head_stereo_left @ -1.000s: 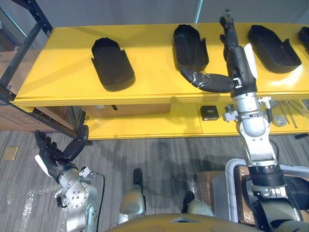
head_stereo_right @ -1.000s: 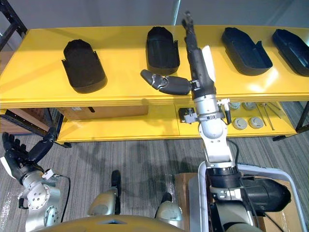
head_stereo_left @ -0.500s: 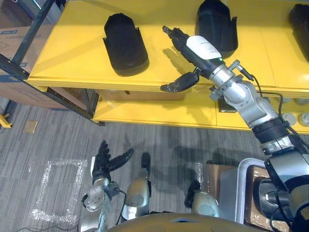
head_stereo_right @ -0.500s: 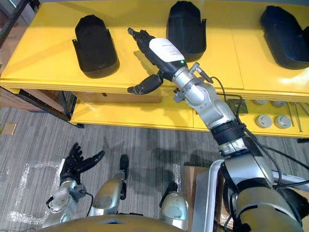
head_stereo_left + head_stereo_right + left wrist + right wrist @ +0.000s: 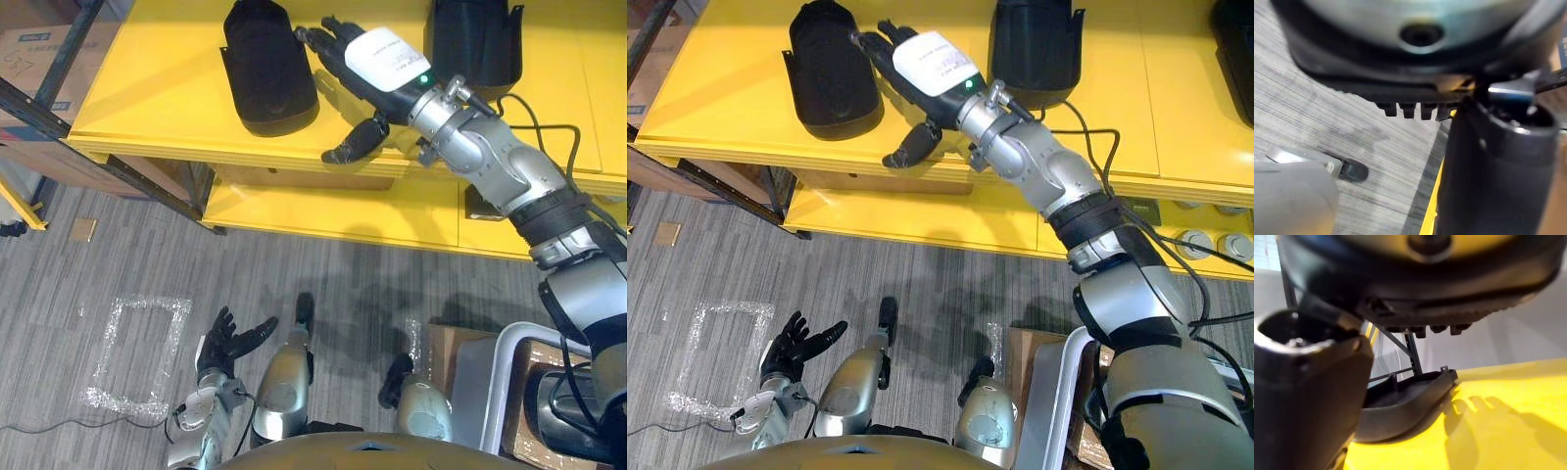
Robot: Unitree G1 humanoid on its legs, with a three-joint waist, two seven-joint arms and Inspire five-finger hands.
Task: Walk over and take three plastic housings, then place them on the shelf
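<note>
Two black housings (image 5: 266, 64) hollow side up on yellow table (image 5: 147, 108), right hand (image 5: 377, 61) splayed beside one, left hand (image 5: 227, 343) splayed low

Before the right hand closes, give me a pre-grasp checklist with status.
1. Right hand open: ok, fingers straight, thumb spread.
2. Right hand lined up with the target housing: not yet, only its fingertips are near the housing's right side.
3. Fingers touching the housing: cannot tell from either eye view or the wrist view.
4. Housing lying flat on the yellow table, open side up: ok.
5. Housing in hand: not ok, nothing is grasped yet.
6. Left hand free: ok, open and low over the floor.
</note>
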